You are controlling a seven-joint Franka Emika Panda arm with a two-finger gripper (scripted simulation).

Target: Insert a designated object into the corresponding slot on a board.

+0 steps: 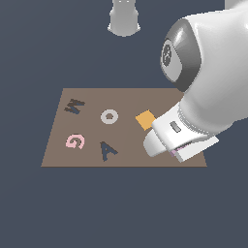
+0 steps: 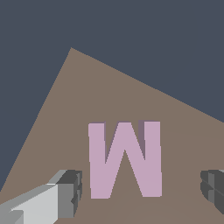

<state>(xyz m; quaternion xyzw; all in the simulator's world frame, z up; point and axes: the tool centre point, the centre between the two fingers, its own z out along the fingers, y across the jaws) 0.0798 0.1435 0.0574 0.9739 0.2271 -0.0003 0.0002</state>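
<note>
Gripper (image 2: 140,194) open astride lilac M (image 2: 125,159); arm hides it outside.

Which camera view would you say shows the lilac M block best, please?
The wrist view: the lilac M block fills it, unobstructed, lying on the board. In the exterior view the arm hides nearly all of it.
</note>
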